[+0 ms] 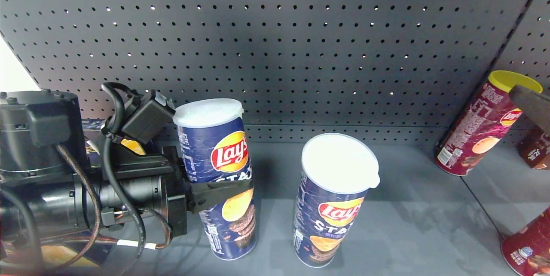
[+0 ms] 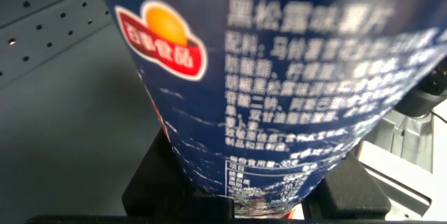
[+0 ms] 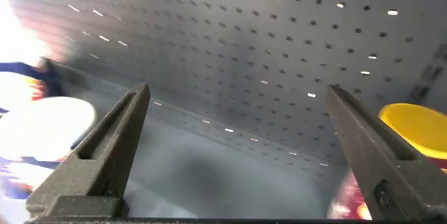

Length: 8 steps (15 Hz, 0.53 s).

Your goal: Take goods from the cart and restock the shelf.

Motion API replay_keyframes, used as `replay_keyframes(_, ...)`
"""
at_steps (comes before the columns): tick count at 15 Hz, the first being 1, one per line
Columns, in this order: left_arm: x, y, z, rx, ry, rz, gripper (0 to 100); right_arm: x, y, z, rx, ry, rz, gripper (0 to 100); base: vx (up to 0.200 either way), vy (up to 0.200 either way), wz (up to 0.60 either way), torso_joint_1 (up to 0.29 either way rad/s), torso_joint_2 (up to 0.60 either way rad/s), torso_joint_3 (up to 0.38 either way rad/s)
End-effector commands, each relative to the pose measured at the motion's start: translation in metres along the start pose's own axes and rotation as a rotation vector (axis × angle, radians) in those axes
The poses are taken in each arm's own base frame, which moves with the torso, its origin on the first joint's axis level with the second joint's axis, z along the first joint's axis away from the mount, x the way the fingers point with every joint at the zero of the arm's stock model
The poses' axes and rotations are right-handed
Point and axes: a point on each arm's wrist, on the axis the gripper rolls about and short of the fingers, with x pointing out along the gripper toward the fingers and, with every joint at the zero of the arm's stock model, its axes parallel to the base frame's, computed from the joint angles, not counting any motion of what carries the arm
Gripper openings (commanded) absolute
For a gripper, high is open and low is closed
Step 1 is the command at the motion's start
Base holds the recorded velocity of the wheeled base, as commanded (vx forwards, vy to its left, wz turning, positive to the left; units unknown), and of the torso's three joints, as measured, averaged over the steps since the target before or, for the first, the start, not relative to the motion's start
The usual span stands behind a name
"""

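**Left claw clamped on a blue chip can at the shelf; right claw wide open, holding nothing**

The left gripper (image 1: 221, 189) is closed around the middle of a blue chip can with a white lid (image 1: 215, 147). One dark finger (image 1: 223, 188) crosses the can's front and the other is hidden behind it. In the left wrist view the black pads (image 2: 157, 182) press on either side of the can's printed wall. The held can stands nearly upright, tipped slightly, with its base at the grey shelf floor (image 1: 408, 224). Whether the base actually rests on the floor cannot be told.

At about 3 o'clock from the held can, near it but apart, stands a second blue chip can (image 1: 331, 207), upright on the shelf and also white-lidded. The dark perforated back panel (image 1: 275, 31) rises behind both cans, at 12 o'clock.

Further out toward 3 o'clock, a maroon chip can with a yellow lid (image 1: 481, 125) leans tilted in the shelf's back corner.

The right gripper (image 3: 234, 161) has its fingers spread far apart with only the shelf between them. One finger is close to the yellow lid; contact cannot be judged.

At 4 o'clock, at the head view's edge, is another maroon can (image 1: 528, 246).
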Motion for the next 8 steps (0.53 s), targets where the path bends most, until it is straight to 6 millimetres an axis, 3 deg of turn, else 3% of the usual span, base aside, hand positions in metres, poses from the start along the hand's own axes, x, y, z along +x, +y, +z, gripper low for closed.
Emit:
replay_keyframes(1,-0.001,0.0,0.0,0.001,-0.002,0.0,0,0.005,0.0,-0.001,-0.026,0.011,-0.011,100,0.0,0.0,0.0,0.0,0.0,0.0)
replay_keyframes(8,0.0,-0.001,0.003,0.008,-0.01,-0.004,0,0.011,-0.011,0.004,-0.109,0.134,-0.012,100,0.0,0.0,0.0,0.0,0.0,0.0)
